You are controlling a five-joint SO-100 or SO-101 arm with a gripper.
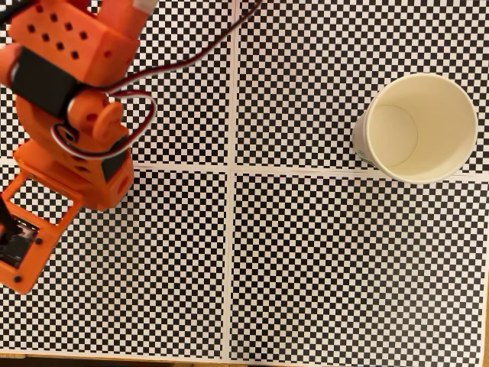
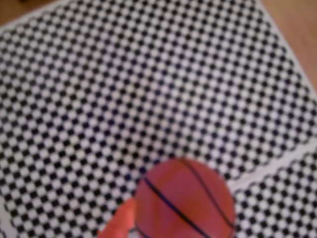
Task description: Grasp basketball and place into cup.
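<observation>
Wrist view: small orange-red, black-seamed basketball [image 2: 185,201] at near edge, an orange jaw tip touching its left side.
Jaws: grip cannot be told.
Fixed view: large cream-white paper cup [image 1: 419,127] upright, far right on checkered counter [image 1: 306,260].

No text, label, brand, number or sign can be read in either view. The cup [image 1: 421,128] is cream-white inside and out, with small, faint grey print on its outer wall. The basketball [image 2: 184,200] carries only black curved seam lines, and the wrist view is too blurred to tell any lettering on it. The checkered mat [image 1: 328,260] on the worktop bears only its black and white squares and white dividing strips.
</observation>
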